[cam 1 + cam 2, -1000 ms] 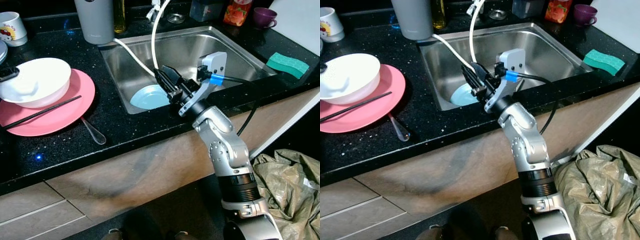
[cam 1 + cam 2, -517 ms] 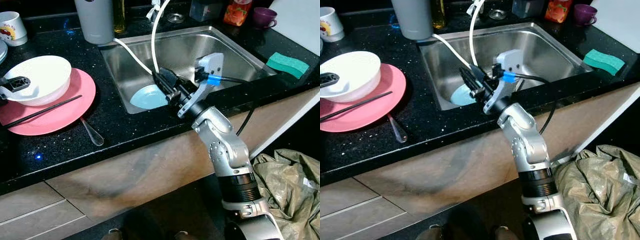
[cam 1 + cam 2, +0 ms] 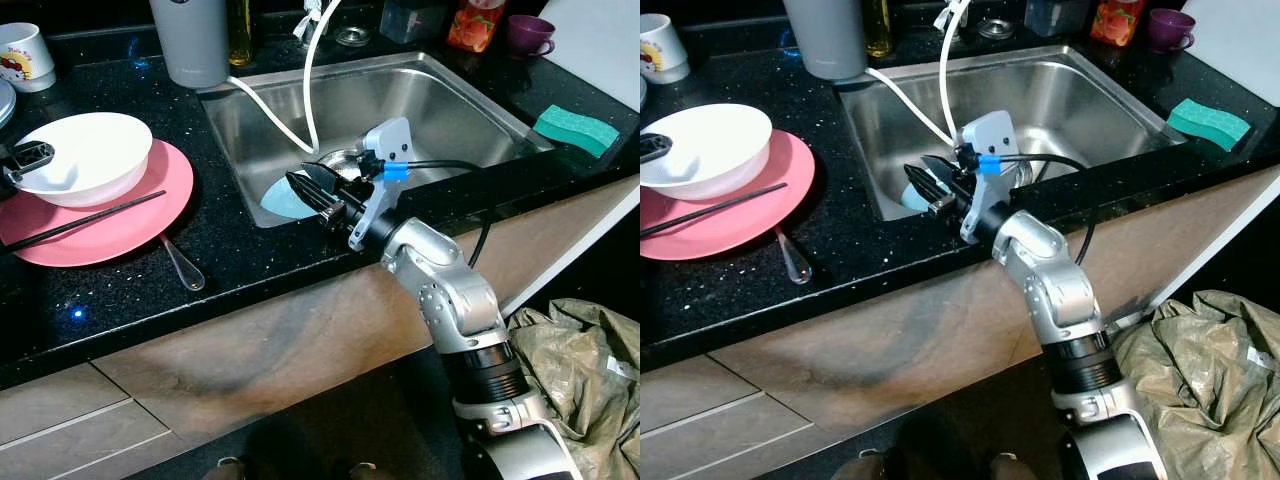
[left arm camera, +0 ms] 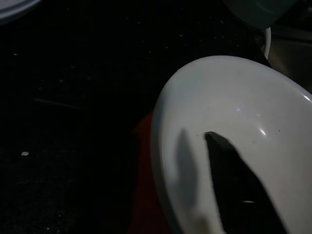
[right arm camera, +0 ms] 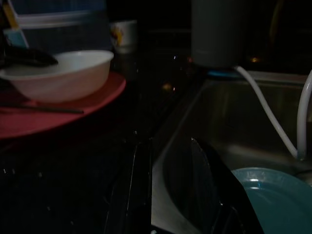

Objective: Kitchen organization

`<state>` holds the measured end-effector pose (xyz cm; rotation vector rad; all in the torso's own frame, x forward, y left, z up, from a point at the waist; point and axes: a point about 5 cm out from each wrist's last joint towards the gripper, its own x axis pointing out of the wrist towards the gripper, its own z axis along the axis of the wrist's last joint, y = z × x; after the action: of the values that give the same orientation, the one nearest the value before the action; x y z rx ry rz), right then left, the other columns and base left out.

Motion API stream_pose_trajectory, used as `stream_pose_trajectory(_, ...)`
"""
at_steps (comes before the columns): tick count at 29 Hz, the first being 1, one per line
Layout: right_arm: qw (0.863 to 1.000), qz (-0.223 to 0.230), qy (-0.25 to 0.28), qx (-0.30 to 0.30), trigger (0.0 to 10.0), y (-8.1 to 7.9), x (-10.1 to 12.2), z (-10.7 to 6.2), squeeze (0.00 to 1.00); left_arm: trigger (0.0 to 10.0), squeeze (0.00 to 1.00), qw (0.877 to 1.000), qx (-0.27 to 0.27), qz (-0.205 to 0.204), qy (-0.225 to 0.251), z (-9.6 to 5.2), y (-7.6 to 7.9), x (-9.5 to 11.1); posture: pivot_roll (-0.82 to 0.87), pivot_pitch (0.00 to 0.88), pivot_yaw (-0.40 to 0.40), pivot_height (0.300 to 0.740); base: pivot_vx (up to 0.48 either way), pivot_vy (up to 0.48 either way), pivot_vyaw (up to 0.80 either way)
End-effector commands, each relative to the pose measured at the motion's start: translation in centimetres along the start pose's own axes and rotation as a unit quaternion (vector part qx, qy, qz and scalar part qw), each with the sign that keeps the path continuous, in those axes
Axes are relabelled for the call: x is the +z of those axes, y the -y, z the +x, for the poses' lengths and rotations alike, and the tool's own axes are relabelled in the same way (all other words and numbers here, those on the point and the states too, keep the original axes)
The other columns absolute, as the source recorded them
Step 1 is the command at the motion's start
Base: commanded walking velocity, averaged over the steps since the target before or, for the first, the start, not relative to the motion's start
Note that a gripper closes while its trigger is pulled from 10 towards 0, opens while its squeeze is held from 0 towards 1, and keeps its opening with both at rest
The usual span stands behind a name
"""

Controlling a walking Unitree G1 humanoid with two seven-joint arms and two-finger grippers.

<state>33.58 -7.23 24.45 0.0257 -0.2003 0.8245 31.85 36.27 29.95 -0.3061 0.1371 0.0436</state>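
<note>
A white bowl (image 3: 88, 158) sits on a pink plate (image 3: 120, 220) at the left of the black counter. A black chopstick (image 3: 85, 222) lies across the plate, and a spoon (image 3: 182, 263) lies beside it. My left gripper (image 3: 25, 157) is at the bowl's left rim and is open, with the rim between its fingers. In the left wrist view one finger (image 4: 239, 190) lies inside the bowl (image 4: 234, 122). My right gripper (image 3: 308, 192) hangs open over the sink's front left corner, just above a light blue plate (image 3: 280, 203) on the sink floor. Its fingers (image 5: 209, 190) stand apart.
The steel sink (image 3: 450, 100) holds two white hoses (image 3: 308, 90). Behind it stand a grey canister (image 3: 190, 40), a mug (image 3: 22, 55), an orange packet (image 3: 473, 22) and a purple cup (image 3: 527, 33). A green sponge (image 3: 573, 128) lies at the right. A crumpled bag (image 3: 580, 350) lies on the floor.
My right gripper has dropped and swung left, down toward the blue plate at the sink's front left. The bowl has shifted a little right with my left gripper at its rim.
</note>
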Motion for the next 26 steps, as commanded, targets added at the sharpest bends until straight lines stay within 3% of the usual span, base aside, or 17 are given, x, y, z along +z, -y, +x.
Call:
stream_pose_trajectory(1, 1.0, -0.009, -0.011, 0.007, 10.0, 0.2, 0.0, 0.0, 0.0, 0.0, 0.0, 1.0, -0.012, -0.004, 0.0, 0.3, 0.4, -0.1, 0.04, 0.155, -0.029, 0.74, 0.0, 0.0, 0.0)
stream_pose_trajectory(16, 1.0, -0.009, -0.012, 0.009, 10.0, 0.2, 0.0, 0.0, 0.0, 0.0, 0.0, 1.0, -0.022, -0.01, 0.013, 0.3, 0.6, 0.5, 0.05, 0.158, -0.025, 0.74, 0.0, 0.0, 0.0)
stream_pose_trajectory(21, 1.0, -0.009, 0.001, -0.001, 10.0, 0.4, 0.3, 0.1, 0.0, 0.0, 0.0, 0.993, -0.047, -0.028, 0.108, 0.3, 1.7, 2.8, 0.05, 0.158, -0.027, 0.74, 0.0, 0.0, 0.0)
stream_pose_trajectory(23, 0.999, -0.004, 0.025, -0.02, 10.0, 0.7, 1.0, 0.2, 0.0, 0.0, 0.0, 0.981, -0.086, -0.06, 0.165, 0.5, 3.5, 4.0, 0.05, 0.157, -0.028, 0.74, 0.0, 0.0, 0.0)
stream_pose_trajectory(25, 0.998, 0.003, 0.048, -0.039, 10.0, 1.1, 1.7, 0.4, 0.0, 0.0, 0.0, 0.975, -0.11, -0.063, 0.181, 0.9, 5.1, 4.1, 0.05, 0.154, -0.026, 0.74, 0.0, 0.0, 0.0)
stream_pose_trajectory(26, 0.998, 0.003, 0.048, -0.039, 10.0, 1.1, 1.7, 0.4, 0.0, 0.0, 0.0, 0.975, -0.11, -0.063, 0.181, 0.9, 5.1, 4.1, 0.05, 0.154, -0.026, 0.74, 0.0, 0.0, 0.0)
